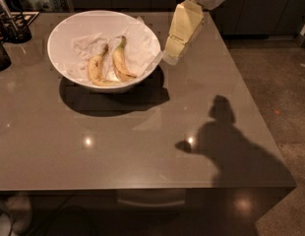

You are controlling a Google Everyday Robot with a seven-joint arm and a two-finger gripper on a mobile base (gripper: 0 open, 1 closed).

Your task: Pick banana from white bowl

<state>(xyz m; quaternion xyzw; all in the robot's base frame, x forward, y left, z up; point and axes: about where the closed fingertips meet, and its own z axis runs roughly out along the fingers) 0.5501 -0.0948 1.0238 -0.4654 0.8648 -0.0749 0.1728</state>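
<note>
The banana (120, 63) lies in the white bowl (61, 50), left of the hand (171, 58), which hangs just outside the bowl's right rim. The hand is open. A shorter banana (96, 69) lies beside the first on crumpled white paper (140, 48).

White bowl (59, 38) is showing glossy white; banana (119, 63) is showing yellow, brown-streaked; gripper (171, 58), just beside the bowl's rim, is showing pale cream.
</note>
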